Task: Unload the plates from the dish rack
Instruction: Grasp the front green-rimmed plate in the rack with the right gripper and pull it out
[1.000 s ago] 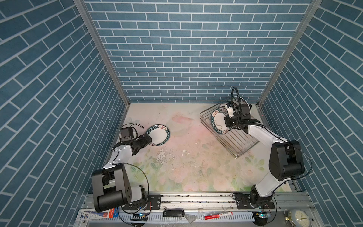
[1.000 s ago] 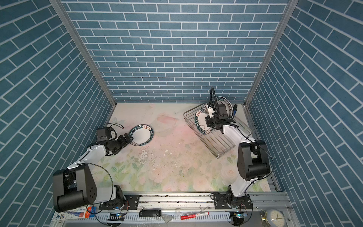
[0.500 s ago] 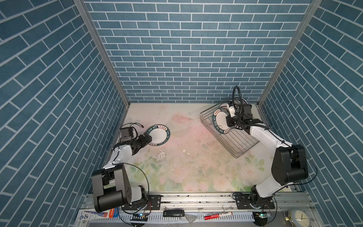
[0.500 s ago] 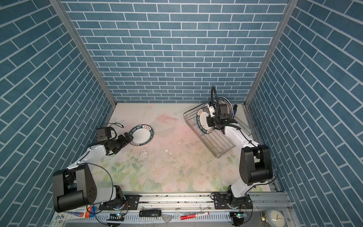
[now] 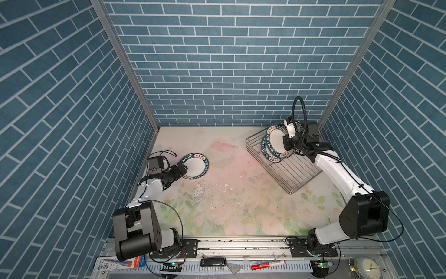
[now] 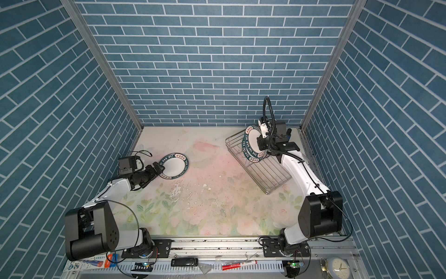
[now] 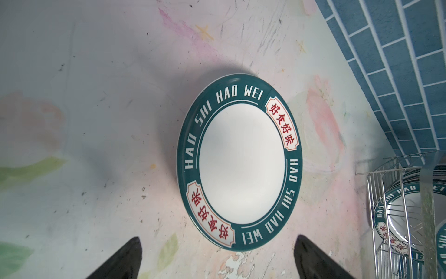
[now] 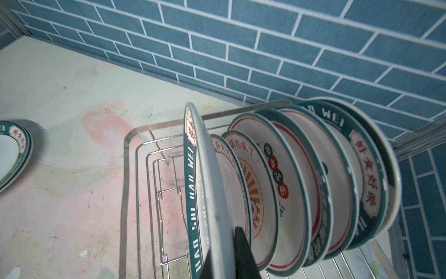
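Holding my left gripper (image 5: 181, 169) spread wide, I have its 2 fingers (image 7: 125, 261) on either side of the near edge of 1 flat plate (image 5: 195, 166), teal-banded, lying on the floral table (image 5: 229, 205), without touching it. Farther back on the right, my right gripper (image 8: 225, 258) is clamped tight on the rim of 1 plate (image 8: 191, 193), also teal-banded, held upright and being lifted out of the row. Behind it more plates (image 8: 292, 183) stand in the dish rack (image 5: 295, 177), which sits close to the blue brick wall (image 5: 229, 72).
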Controlling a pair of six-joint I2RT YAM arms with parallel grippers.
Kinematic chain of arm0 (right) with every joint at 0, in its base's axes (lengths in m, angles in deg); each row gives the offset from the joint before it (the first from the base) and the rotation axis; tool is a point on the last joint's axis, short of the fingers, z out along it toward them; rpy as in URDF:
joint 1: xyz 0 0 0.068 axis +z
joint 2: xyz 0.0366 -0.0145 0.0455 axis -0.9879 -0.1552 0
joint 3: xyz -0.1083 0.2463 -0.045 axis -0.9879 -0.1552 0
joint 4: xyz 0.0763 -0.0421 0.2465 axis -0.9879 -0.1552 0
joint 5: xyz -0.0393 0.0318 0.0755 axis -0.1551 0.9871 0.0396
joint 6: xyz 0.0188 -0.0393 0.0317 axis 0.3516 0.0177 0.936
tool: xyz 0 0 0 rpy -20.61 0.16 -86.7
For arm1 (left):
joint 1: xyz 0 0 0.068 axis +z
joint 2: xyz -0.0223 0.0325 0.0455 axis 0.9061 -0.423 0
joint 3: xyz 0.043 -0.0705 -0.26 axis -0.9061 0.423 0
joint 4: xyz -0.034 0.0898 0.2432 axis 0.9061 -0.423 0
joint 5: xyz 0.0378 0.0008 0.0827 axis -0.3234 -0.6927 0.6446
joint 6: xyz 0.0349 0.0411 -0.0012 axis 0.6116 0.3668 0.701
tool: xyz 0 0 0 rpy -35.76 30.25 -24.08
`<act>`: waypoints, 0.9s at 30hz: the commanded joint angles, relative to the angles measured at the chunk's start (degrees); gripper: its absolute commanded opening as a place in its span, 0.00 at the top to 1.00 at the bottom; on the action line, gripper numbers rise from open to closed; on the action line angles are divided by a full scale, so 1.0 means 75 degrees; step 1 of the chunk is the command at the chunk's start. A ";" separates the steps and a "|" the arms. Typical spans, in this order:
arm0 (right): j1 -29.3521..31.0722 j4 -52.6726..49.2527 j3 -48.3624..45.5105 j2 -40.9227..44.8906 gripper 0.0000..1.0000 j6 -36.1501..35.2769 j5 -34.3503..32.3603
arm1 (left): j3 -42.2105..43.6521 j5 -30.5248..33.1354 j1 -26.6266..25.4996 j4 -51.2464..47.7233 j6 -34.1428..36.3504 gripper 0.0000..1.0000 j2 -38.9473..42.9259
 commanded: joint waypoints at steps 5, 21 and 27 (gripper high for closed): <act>0.0104 0.0401 0.0180 0.1245 1.00 -0.0046 0.0425 | 0.0093 -0.0165 -0.0031 -0.0032 0.0162 0.01 0.0029; 0.0172 0.7071 -0.4924 0.3475 1.00 0.4976 0.2018 | 0.0529 -0.0711 -0.0276 0.0601 -0.0294 0.01 0.0766; 0.0866 0.6750 -0.5112 0.2838 1.00 0.6558 0.1877 | 0.0726 -0.0664 -0.0421 0.0661 -0.0441 0.01 0.1267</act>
